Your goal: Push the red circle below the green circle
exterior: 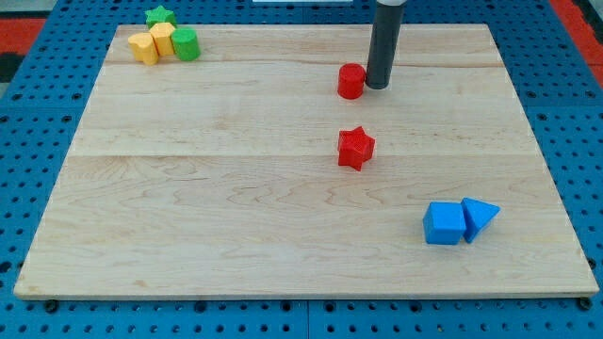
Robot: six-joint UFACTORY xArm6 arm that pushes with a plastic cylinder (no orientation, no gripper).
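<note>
my tip (377,87) at 3 o'clock of red circle (350,81), touching | no fingers, just a rod | green circle (186,44) far at 9 o'clock, table (236,207) top-left | red star (355,148) at 6 o'clock

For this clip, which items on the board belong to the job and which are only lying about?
In the job:
- red circle block
- green circle block, at the view's top left
- my tip, just to the view's right of the red circle

Lying about:
- red star block
- green star block
- two yellow blocks
- blue cube
- blue triangular block
</note>
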